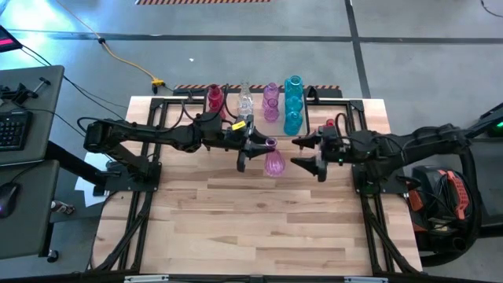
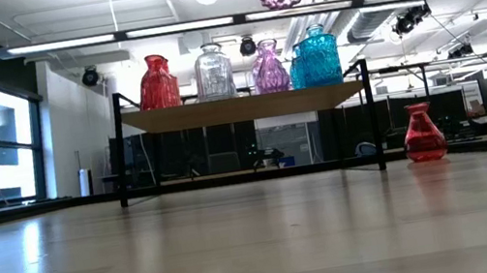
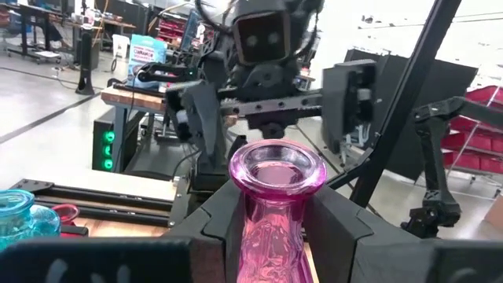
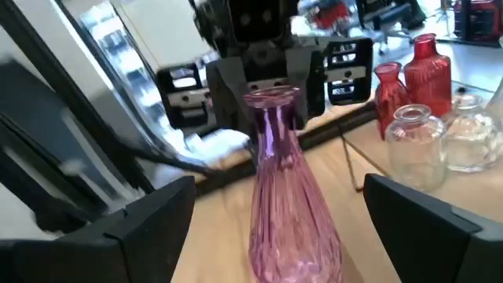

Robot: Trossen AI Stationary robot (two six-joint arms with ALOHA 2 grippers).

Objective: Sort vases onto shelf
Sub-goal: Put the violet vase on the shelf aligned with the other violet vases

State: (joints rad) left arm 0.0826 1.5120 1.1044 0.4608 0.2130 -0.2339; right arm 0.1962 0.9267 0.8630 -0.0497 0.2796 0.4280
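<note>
L arm reaches in from its side, stretched nearly level; left gripper fingers clamped on either side of a pink vase neck. R arm mirrors it, right gripper facing L gripper, jaws spread wide, nothing between them.

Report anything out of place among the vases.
One red vase stands alone on the table beside the shelf, not up with the others. The pink-purple vase is off the table, its neck clamped in the left gripper.

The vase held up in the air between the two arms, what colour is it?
Pink-purple see-through glass vase, gripped at its neck by the left gripper; the right wrist view shows it best.
</note>
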